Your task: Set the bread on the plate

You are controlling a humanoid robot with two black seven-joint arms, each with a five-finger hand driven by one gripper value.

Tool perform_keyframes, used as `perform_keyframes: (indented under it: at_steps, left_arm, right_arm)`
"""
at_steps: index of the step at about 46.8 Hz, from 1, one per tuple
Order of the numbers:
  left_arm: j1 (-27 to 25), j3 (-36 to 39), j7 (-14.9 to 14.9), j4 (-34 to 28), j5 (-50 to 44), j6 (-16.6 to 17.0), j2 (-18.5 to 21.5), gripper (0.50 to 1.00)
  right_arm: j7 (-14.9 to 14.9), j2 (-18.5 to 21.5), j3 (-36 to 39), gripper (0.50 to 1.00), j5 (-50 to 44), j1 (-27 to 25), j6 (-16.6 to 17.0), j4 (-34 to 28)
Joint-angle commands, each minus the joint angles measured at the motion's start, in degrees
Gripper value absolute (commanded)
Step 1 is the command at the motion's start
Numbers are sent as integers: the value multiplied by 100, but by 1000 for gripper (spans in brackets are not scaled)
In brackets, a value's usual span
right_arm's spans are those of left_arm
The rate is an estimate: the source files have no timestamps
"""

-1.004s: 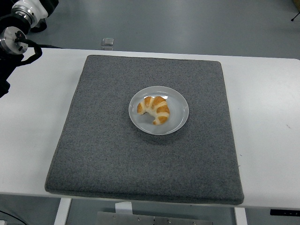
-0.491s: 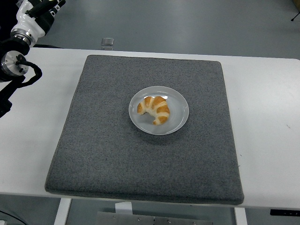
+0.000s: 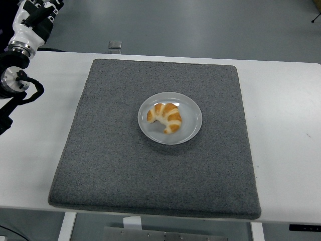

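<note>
A golden croissant (image 3: pixel 165 117) lies on a round white plate (image 3: pixel 191 127) at the middle of the grey mat (image 3: pixel 155 175). My left arm comes in at the far upper left, over the table's left edge. Its hand (image 3: pixel 37 15) is raised near the picture's top corner, far from the plate, and is partly cut off by the frame. It holds nothing that I can see. The right arm is out of view.
The grey mat covers most of the white table (image 3: pixel 286 125). A small clear object (image 3: pixel 115 45) sits at the table's far edge, behind the mat's left corner.
My left arm has drawn back and lowered at the left edge, its forearm dropping toward the table. The croissant and plate have not moved.
</note>
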Motion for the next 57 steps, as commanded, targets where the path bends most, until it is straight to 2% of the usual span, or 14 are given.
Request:
perform_keyframes:
  at_steps: [1,17,39,57]
  left_arm:
    - [111,2,1,-7,-1,54,-114,1000]
    - [217,2,9,10,-309,379,-430,1000]
    - [217,-138,-8,265,-353,371,-940,1000]
    - [208,-253,-17,283,-353,379,-958,1000]
  right_arm:
    - [0,0,0,930,0,-1,0,0]
    - [0,0,0,932,0,-1,0,0]
    - [0,0,0,932,0,8,0,0]
    - [-26,0,0,930,18,-10,9,0]
